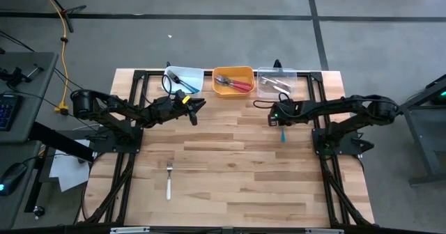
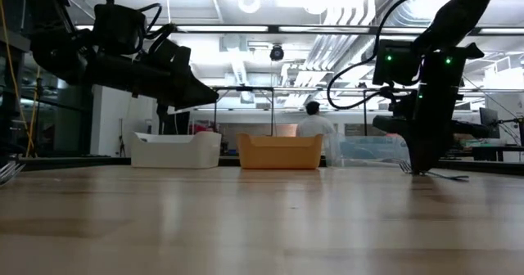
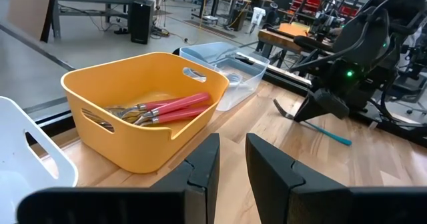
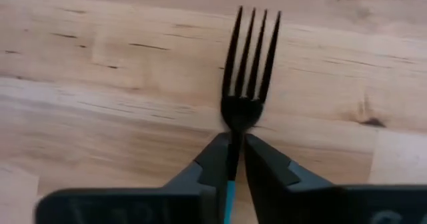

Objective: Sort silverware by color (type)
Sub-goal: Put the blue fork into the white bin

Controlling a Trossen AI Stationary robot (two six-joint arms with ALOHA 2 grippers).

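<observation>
Nearest to us on the wooden table (image 1: 237, 171) lies a white-handled fork (image 1: 168, 182), alone on the front left part of the boards, tines pointing toward the bins.

Farther back on the right, we see the right gripper (image 4: 232, 159) down at the tabletop, its fingers (image 4: 212, 159) pinched on the neck of a blue-handled fork (image 4: 248, 71). The tines lie flat against the wood in the right wrist view, and the blue handle (image 1: 283, 134) trails back toward the front of the table in the high view.

On the left, we find the left gripper (image 3: 231, 159) raised above the table, just in front of the white bin (image 1: 185, 79). Its fingers (image 3: 201, 167) stand slightly apart with nothing between them.

Along the far edge sit three bins in a row. The white bin on the left holds a dark fork with a blue handle. The orange bin (image 3: 127, 87) in the middle holds red-handled forks (image 3: 175, 108). The clear bin (image 1: 277, 82) on the right holds silver-looking silverware (image 1: 277, 86). Beyond the table, the low view shows a person (image 2: 313, 121) in the room.
</observation>
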